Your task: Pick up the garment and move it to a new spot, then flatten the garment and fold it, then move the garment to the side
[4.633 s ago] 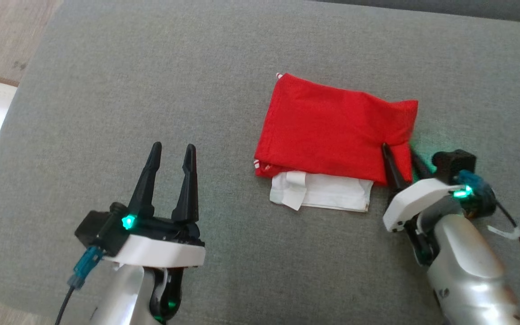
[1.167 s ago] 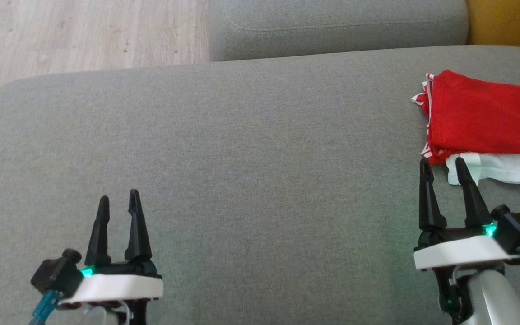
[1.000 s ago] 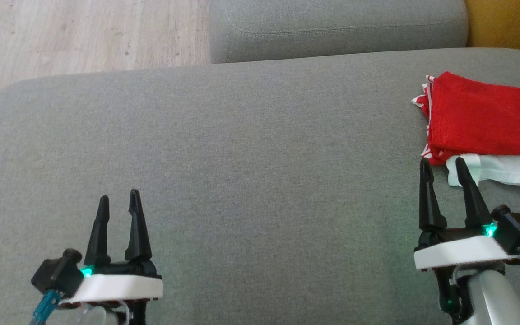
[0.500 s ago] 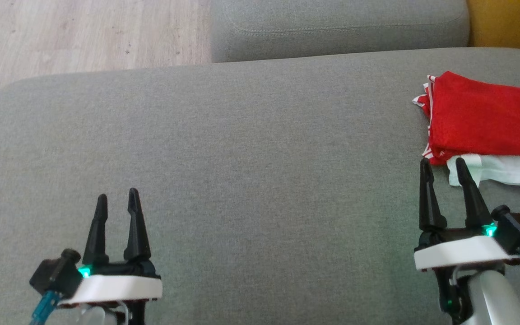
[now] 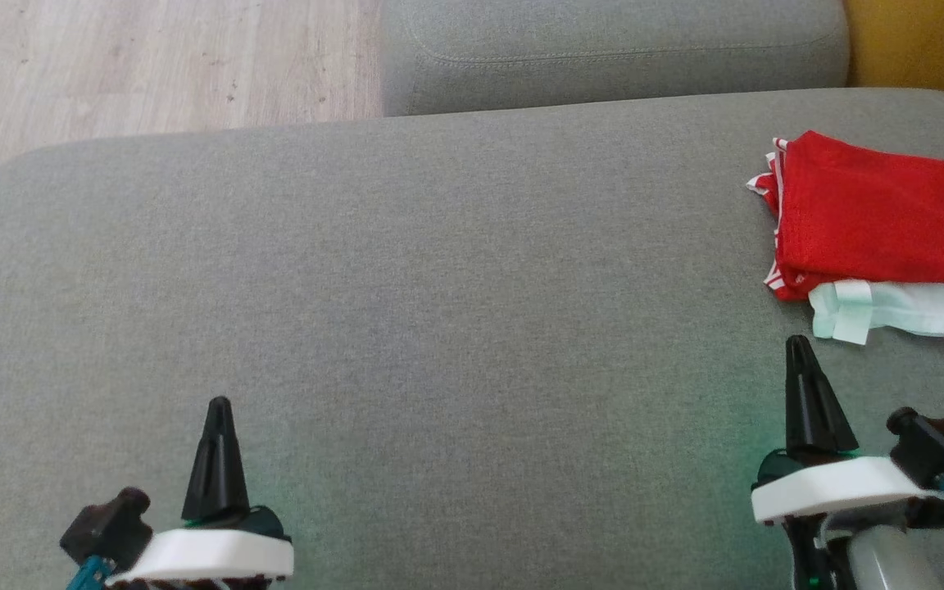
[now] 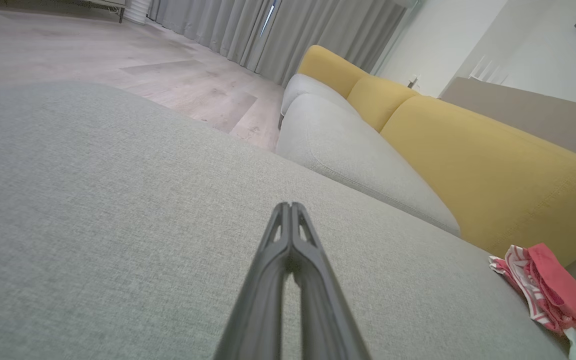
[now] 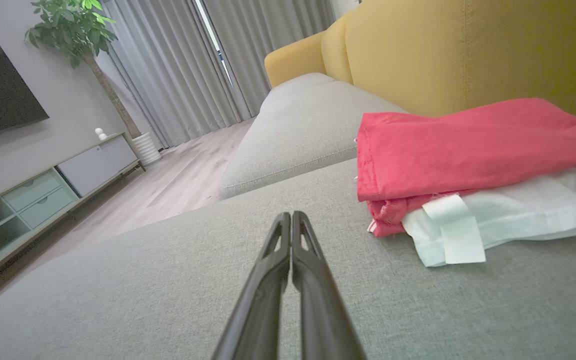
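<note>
Head view: the folded red garment (image 5: 882, 217) lies at the right end of the grey sofa cushion (image 5: 439, 287). The left hand (image 5: 219, 406) and right hand (image 5: 800, 344) are both closed and empty.

Left wrist view: the left hand (image 6: 290, 205) is pinched together over bare cushion, with the garment (image 6: 548, 290) far off.

Right wrist view: the right hand (image 7: 291, 214) is closed, near the garment (image 7: 468, 145) but apart from it. The set-aside looks done, so any retreat should stay clear of the fold

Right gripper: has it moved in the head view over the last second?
Yes. The right gripper has shut and drawn back toward the view's bottom edge, away from the garment, which has kept its place on the sofa.
</note>
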Motion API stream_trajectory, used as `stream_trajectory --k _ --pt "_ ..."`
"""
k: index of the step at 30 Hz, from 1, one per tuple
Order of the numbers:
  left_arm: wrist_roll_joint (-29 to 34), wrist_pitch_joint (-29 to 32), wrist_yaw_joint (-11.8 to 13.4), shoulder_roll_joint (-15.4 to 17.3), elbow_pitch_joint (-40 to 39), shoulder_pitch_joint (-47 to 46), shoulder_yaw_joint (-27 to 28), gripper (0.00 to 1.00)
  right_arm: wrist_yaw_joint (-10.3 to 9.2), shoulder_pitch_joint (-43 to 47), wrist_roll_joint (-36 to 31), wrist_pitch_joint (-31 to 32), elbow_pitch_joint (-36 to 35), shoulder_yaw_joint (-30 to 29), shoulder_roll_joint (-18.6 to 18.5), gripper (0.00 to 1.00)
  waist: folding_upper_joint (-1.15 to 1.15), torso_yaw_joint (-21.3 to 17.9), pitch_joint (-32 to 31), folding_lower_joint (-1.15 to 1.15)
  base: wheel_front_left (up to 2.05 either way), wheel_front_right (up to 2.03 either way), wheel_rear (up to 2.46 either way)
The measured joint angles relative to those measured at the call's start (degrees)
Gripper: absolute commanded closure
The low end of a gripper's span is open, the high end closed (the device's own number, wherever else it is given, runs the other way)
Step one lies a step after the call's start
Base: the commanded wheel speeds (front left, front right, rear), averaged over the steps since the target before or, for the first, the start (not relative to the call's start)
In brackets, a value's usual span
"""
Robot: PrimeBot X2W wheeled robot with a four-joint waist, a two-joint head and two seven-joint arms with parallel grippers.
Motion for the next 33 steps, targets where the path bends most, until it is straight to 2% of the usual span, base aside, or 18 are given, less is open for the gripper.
stream_trajectory --k 33 --pt "-17.2 5.0 0.0 0.1 -0.1 -0.3 2.0 1.0 0.0 -0.1 20.4 4.7 0.0 -1.6 -0.1 1.0 0.0 -0.3 -0.7 0.0 0.0 0.0 0.0"
